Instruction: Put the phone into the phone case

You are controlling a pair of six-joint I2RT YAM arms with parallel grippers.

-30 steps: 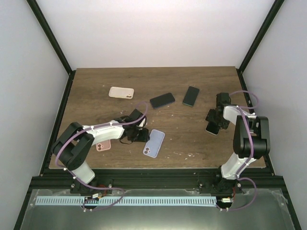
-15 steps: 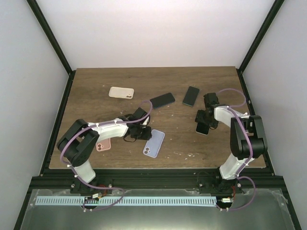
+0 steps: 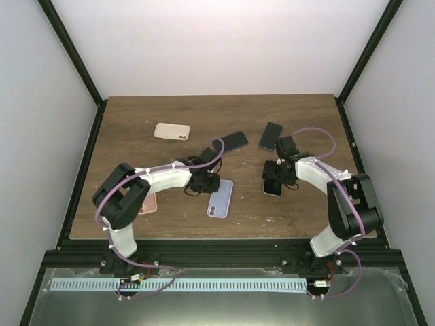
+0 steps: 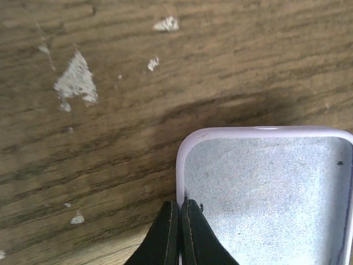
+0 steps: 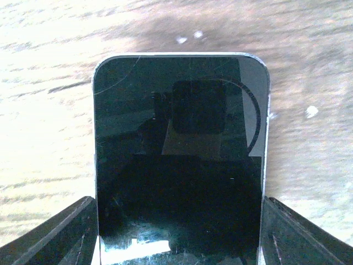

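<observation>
Phone (image 5: 179,160), likely stiff and slick, is right of table (image 3: 136,122) centre, long edges clamped in my wide right jaws, well apart from the softer-looking case (image 4: 265,193) whose rim my left jaws pinch shut.

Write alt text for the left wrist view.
The left pincer, shut, pinches the side wall of an empty lilac phone case lying open side up on a scuffed wooden table.

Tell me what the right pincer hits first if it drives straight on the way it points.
Probably the bare table: the right pincer grips the phone, and only wood shows beyond its leading edge. Depth is unclear.
</observation>
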